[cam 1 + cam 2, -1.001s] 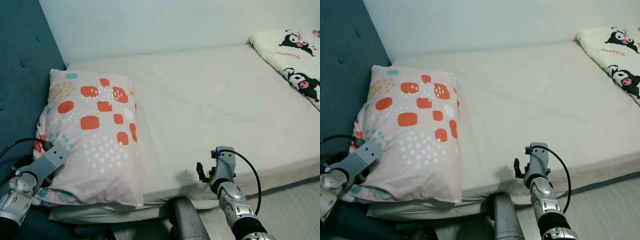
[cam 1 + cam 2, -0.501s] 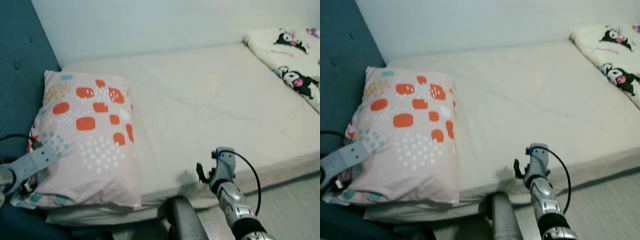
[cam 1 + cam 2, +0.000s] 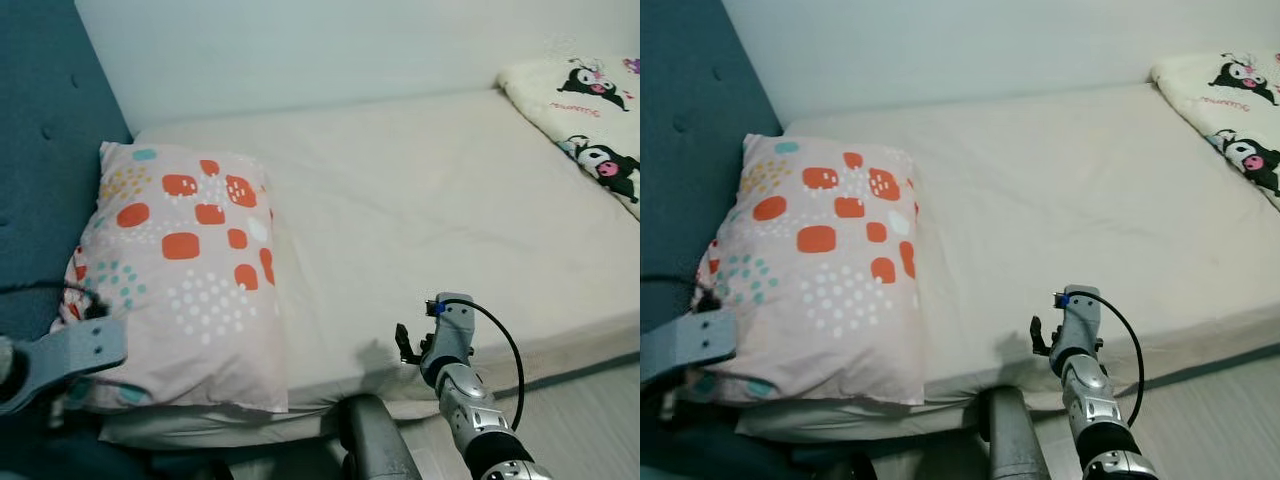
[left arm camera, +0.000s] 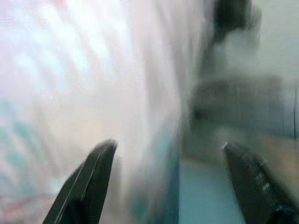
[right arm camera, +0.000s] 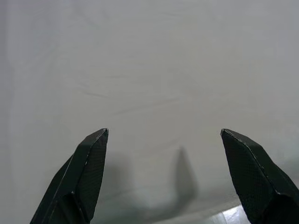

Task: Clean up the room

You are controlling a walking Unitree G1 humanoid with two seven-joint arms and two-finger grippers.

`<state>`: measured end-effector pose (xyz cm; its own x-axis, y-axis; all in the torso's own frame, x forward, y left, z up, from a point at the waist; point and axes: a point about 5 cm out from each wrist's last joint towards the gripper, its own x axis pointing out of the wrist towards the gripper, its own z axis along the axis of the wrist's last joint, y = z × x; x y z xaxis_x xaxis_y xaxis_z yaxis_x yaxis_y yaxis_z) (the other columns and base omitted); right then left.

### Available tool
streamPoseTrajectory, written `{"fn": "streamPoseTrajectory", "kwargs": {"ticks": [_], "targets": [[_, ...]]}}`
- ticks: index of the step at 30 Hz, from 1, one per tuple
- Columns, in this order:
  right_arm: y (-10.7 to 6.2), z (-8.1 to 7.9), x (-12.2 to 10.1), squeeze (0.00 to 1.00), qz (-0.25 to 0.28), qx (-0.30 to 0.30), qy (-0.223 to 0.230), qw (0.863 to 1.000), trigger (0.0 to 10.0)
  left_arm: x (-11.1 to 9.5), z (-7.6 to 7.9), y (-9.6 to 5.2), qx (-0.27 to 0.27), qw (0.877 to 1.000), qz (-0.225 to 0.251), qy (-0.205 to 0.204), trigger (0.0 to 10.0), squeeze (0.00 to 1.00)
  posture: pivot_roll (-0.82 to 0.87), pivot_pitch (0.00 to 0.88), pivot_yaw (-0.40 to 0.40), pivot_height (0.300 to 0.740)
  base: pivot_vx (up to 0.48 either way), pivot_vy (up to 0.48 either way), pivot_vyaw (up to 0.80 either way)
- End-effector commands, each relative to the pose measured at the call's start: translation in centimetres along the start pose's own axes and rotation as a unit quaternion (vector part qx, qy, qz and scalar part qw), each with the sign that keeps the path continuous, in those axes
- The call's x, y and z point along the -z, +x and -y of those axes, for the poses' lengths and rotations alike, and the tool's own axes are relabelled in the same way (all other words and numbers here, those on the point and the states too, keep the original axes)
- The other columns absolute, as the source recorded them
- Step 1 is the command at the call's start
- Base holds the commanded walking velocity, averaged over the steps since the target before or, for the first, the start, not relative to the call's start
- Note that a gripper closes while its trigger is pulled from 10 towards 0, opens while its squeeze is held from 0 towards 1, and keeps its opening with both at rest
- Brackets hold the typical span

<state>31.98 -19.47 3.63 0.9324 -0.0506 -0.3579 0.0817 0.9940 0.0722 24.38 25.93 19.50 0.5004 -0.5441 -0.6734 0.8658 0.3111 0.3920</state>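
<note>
the robot is standing at the near edge of the bed (image 3: 430,210), and the step in hand looks like tidying the pillow (image 3: 185,270), which is lying at the head end against the blue headboard (image 3: 50,150). the left end effector (image 4: 168,186) is moving fast above the pillow's near corner with its fingers spread wide and nothing between them; its wrist view is blurred, yet the patterned fabric is showing just ahead of one finger, with dark bedding and blue beyond the other. the right end effector (image 5: 163,177) is hovering low over the bare sheet (image 5: 154,70) at the mattress edge, also spread wide and empty, casting a small shadow right in front of itself. well beyond it and off to its right, a cartoon-print blanket (image 3: 590,110) is lying bunched at the foot end. judging from this, the pillow seems set roughly in place, so the next move is probably either squaring it up with the left end effector, which calls for closing on the corner fabric, or turning toward the blanket, which calls for stepping rightward along the bed since it is lying out of reach.
</note>
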Motion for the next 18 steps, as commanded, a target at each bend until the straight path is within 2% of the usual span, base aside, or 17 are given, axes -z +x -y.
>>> {"fn": "streamPoseTrajectory", "kwargs": {"ticks": [1,2,3,5,6,7,9,10,11,13,14,15,18], "targets": [[0.0,-0.3,0.5,0.00,-0.007,-0.007,0.004,1.000,10.0,-1.5,-0.3,0.0,-0.005,0.997,0.079,-0.007,10.0,0.00,-0.14,0.118,0.029,0.600,0.000,0.000,0.00],[0.0,-0.5,0.5,0.00,-0.006,-0.016,0.009,1.000,10.0,-2.5,-0.8,0.2,-0.023,0.990,0.139,-0.013,10.0,0.00,-0.13,0.117,0.028,0.605,0.000,0.000,0.00],[0.0,-0.7,0.5,0.00,-0.006,-0.020,0.001,1.000,10.0,-3.2,-1.6,0.6,-0.053,0.975,0.209,-0.045,10.0,0.00,-0.13,0.112,0.028,0.610,0.000,0.000,0.00],[0.0,-0.7,0.5,0.00,-0.006,-0.020,0.001,1.000,10.0,-3.2,-1.6,0.6,-0.053,0.975,0.209,-0.045,10.0,0.00,-0.13,0.112,0.028,0.610,0.000,0.000,0.00],[0.0,-0.9,0.5,0.00,-0.008,-0.023,-0.002,1.000,10.0,-3.6,-2.1,1.0,-0.075,0.952,0.285,-0.088,10.0,0.00,-0.13,0.108,0.026,0.614,0.000,0.000,0.00],[0.1,-1.1,0.6,0.00,-0.011,-0.029,-0.007,1.000,10.0,-3.7,-2.6,1.7,-0.097,0.922,0.350,-0.138,10.0,0.00,-0.13,0.105,0.022,0.619,0.000,0.000,0.00],[0.1,-1.5,0.7,0.00,-0.014,-0.038,-0.017,0.999,10.0,-3.4,-3.7,2.7,-0.140,0.852,0.449,-0.231,10.0,0.00,-0.13,0.095,0.017,0.629,0.000,0.000,0.00],[0.1,-1.9,0.7,0.00,-0.015,-0.047,-0.022,0.999,10.0,-2.6,-4.3,3.8,-0.182,0.812,0.472,-0.291,10.0,0.00,-0.13,0.093,0.017,0.634,0.000,0.000,0.00],[0.1,-1.9,0.7,0.00,-0.015,-0.047,-0.022,0.999,10.0,-2.6,-4.3,3.8,-0.182,0.812,0.472,-0.291,10.0,0.00,-0.13,0.093,0.017,0.634,0.000,0.000,0.00],[0.2,-2.4,0.7,0.00,-0.015,-0.058,-0.029,0.998,10.0,-1.3,-4.5,6.0,-0.220,0.763,0.477,-0.376,10.0,0.00,-0.13,0.085,0.013,0.643,0.000,0.000,0.00],[0.2,-2.6,0.8,0.00,-0.018,-0.062,-0.034,0.997,10.0,-0.5,-4.0,7.7,-0.229,0.749,0.463,-0.415,10.0,0.00,-0.13,0.080,0.011,0.648,0.000,0.000,0.00],[0.2,-2.6,0.8,0.00,-0.018,-0.062,-0.034,0.997,10.0,-0.5,-4.0,7.7,-0.229,0.749,0.463,-0.415,10.0,0.00,-0.13,0.080,0.011,0.648,0.000,0.000,0.00],[0.2,-2.9,1.0,0.00,-0.025,-0.067,-0.044,0.996,10.0,0.9,-2.4,11.2,-0.244,0.728,0.413,-0.489,10.0,0.00,-0.12,0.077,0.006,0.663,0.000,0.000,0.00]]}}
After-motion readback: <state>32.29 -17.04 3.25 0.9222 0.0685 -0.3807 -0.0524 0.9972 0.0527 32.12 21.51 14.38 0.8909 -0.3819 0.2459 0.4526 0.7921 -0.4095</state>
